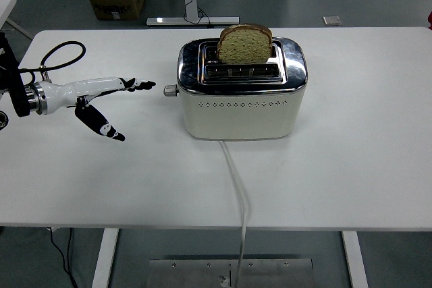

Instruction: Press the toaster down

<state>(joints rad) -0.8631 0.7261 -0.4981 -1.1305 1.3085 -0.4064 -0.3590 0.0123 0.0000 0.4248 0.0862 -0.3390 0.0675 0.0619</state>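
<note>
A cream toaster [240,109] with a chrome top stands in the middle of the white table [351,153]. A slice of brown bread [244,44] sticks up out of its rear slot. The toaster's lever knob [170,90] juts out from its left end, in the raised position. My left hand [121,102] reaches in from the left edge, white with black fingers [142,85] stretched toward the knob and the thumb angled down. It is open, holds nothing, and its fingertips stop a short gap left of the knob.
The toaster's white cord [237,193] runs from its front over the table's near edge. A black cable loop [61,53] lies behind my left wrist. A cardboard box [116,1] and a desk leg [192,5] stand on the floor beyond the table.
</note>
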